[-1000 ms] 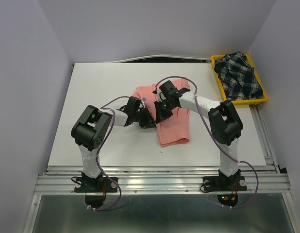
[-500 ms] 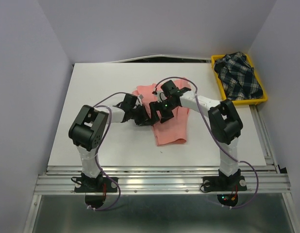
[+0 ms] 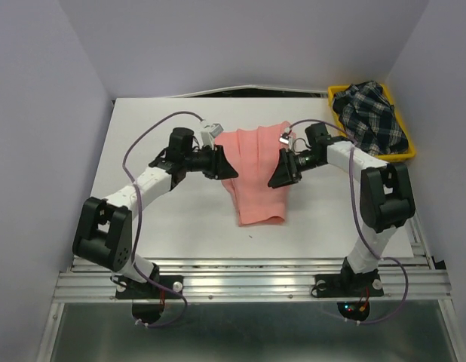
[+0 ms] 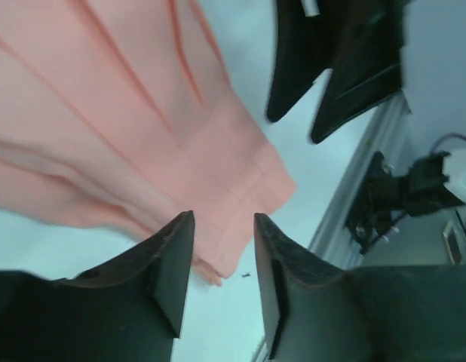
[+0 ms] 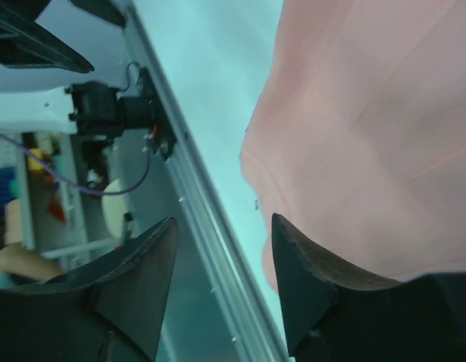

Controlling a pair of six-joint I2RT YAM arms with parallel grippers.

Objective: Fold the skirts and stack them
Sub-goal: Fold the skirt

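The pink skirt point(image 3: 257, 177) lies flat at the centre of the desk point(image 3: 165, 219), its narrower end toward 6 o'clock. The left fingers point(image 3: 222, 162) sit at its 9 o'clock edge and the right fingers point(image 3: 282, 172) at its 3 o'clock edge. Both pairs are spread and hold nothing. The plaid skirt point(image 3: 371, 117) lies bunched in the yellow tray point(image 3: 384, 158) at 2 o'clock.

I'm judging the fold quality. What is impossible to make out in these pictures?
- Top view: pink skirt side edges, partly covered by left gripper and right gripper.
- Top view: plaid skirt heaped in yellow tray, too small to tell its folds.
- Wrist views: pink skirt blurred, cut off by frame edges.
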